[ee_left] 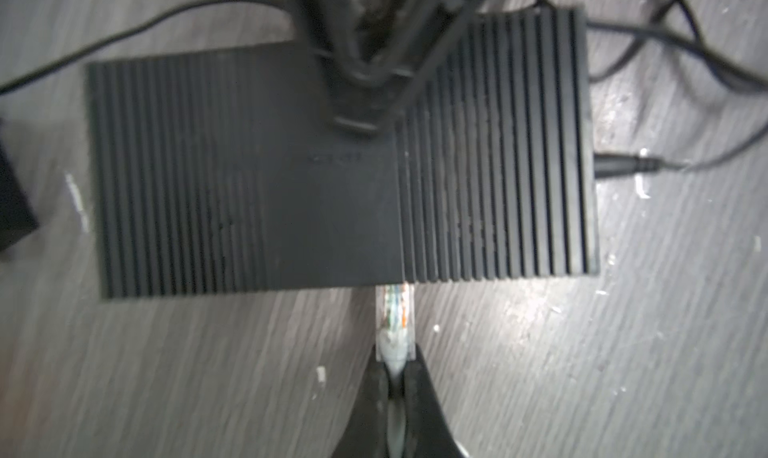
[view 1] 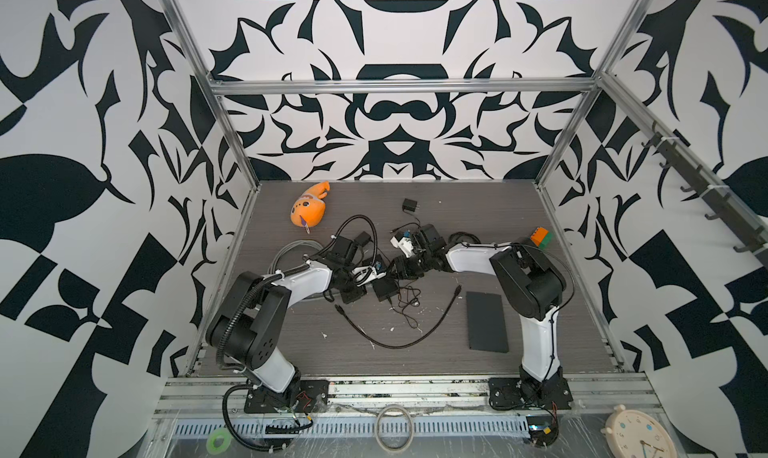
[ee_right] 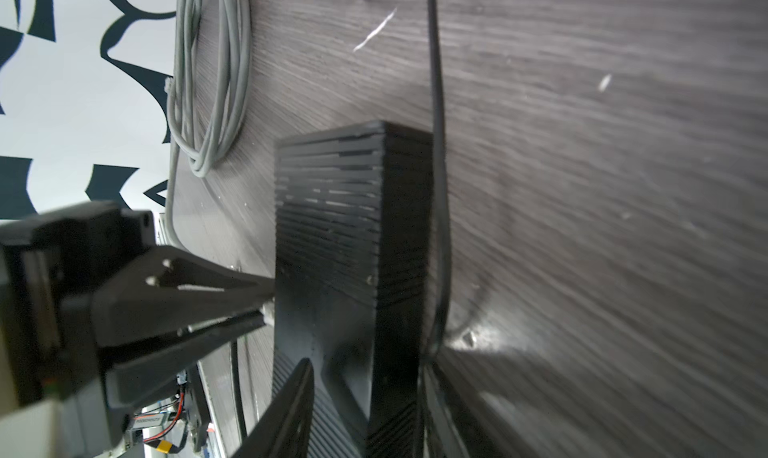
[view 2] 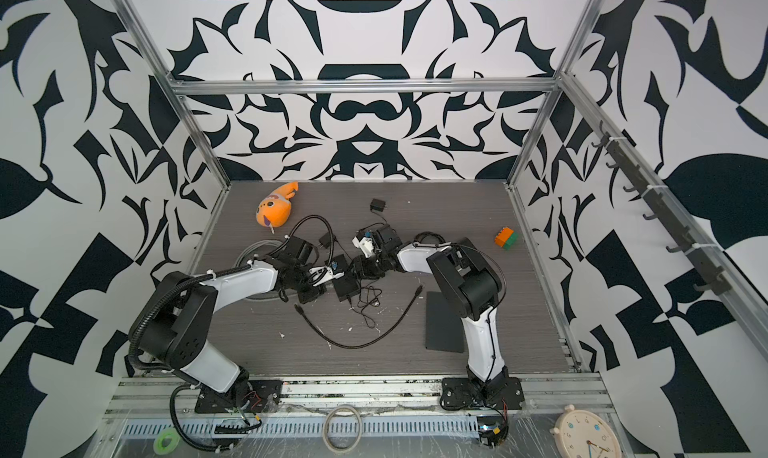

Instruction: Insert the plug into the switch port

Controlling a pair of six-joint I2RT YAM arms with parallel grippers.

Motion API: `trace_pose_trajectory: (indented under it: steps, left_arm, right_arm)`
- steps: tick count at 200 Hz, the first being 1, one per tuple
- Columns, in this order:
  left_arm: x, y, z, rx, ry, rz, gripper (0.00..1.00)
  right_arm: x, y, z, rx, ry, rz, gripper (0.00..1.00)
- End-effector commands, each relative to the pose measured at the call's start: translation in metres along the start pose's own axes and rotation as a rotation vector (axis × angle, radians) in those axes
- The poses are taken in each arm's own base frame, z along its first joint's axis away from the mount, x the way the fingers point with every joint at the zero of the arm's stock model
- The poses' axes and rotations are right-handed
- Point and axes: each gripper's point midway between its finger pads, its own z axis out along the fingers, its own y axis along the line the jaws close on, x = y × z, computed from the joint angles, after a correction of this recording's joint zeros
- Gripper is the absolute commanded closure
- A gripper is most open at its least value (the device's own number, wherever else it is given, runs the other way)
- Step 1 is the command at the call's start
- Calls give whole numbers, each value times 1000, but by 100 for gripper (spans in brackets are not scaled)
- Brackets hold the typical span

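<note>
Left pincer (ee_left: 395,377) clamps the plug (ee_left: 395,314), its tip at the switch (ee_left: 249,173) edge; right pincer (ee_right: 365,377) straddles the switch, half-open, on the table (ee_left: 623,352).

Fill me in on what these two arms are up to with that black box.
The left gripper is shut on a grey network cable just behind its clear plug, whose tip sits at the edge of the black switch. The right gripper straddles the switch, bracing it on the table. Whether the plug is fully seated cannot be told.
</note>
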Motion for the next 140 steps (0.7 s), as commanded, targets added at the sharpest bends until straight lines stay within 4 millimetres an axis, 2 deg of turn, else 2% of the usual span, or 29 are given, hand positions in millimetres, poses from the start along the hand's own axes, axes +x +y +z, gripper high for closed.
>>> trace_pose_trajectory:
  steps: [1, 53, 102, 140]
  left_arm:
    - [-4, -11, 8, 34, -21, 3, 100]
    - [-9, -13, 5, 17, -45, -5, 100]
    - [-8, -35, -10, 57, -6, -18, 100]
    - [-3, -46, -9, 66, 28, -45, 100]
  right_arm:
    - [15, -4, 9, -4, 46, 33, 53]
    - [21, -9, 9, 18, 56, 49, 53]
    - [22, -13, 4, 56, 46, 44, 53]
    - [23, -17, 3, 74, 36, 52, 52]
